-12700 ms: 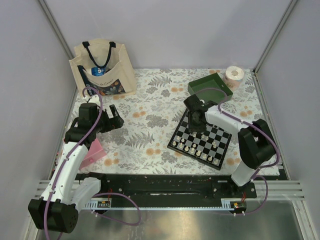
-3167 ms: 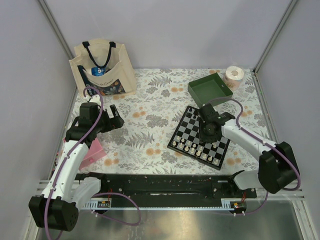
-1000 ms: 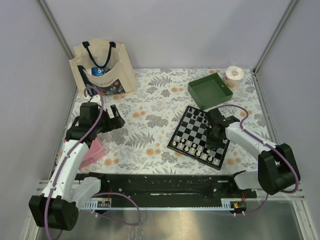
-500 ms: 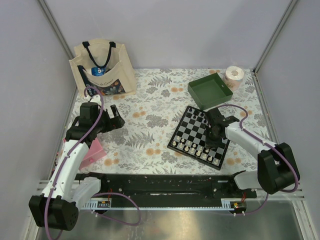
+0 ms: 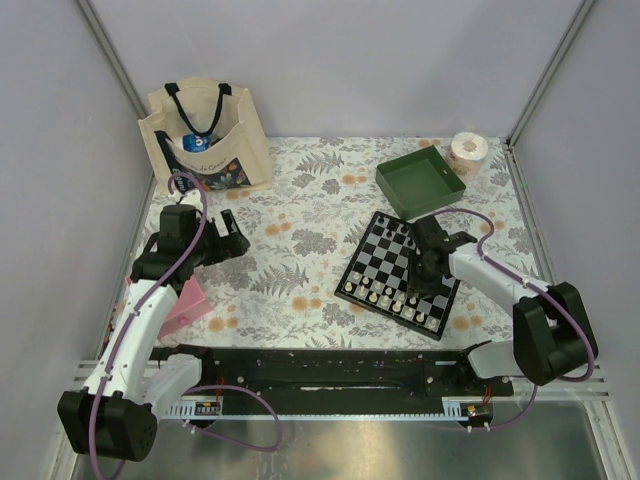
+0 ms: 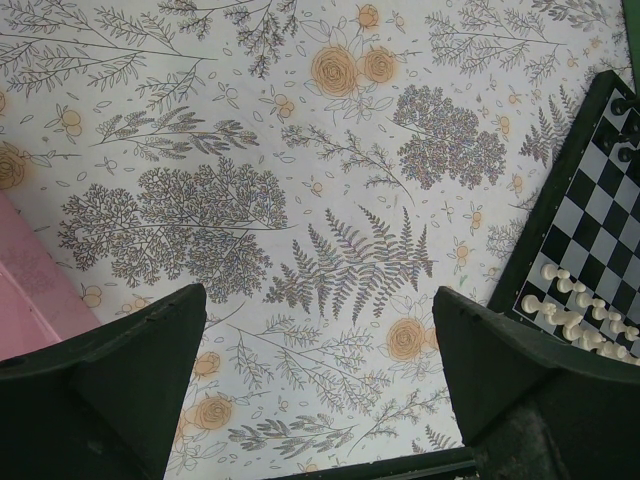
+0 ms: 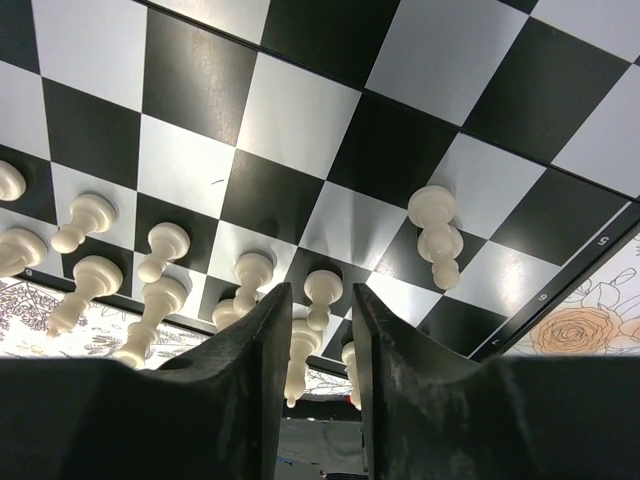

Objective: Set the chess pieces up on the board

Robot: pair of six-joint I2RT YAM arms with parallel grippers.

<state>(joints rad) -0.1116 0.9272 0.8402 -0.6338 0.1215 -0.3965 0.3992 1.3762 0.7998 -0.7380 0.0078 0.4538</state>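
The board (image 5: 352, 268) lies tilted on the flowered cloth, right of centre. Cream-white chess pieces (image 5: 385, 296) line its near edge and black ones (image 5: 398, 232) its far edge. My right gripper (image 5: 429, 282) hangs low over the board's near right part. In the right wrist view its jaws (image 7: 320, 300) are slightly apart around a white pawn (image 7: 322, 288), with a thin gap on each side. The pawn stands on its square. Another white piece (image 7: 436, 225) stands one file away. My left gripper (image 6: 318, 300) is wide open over bare cloth, left of the board (image 6: 600, 200).
A cream tote bag (image 5: 205, 135) stands at the back left. A green tray (image 5: 420, 180) and a paper roll (image 5: 468, 150) sit behind the board. A pink object (image 5: 185, 300) lies by the left arm. Grey walls close in both sides.
The right gripper has moved along the board to its near right part, and its jaws have parted from shut, leaving the pawn standing. The left arm has not moved.
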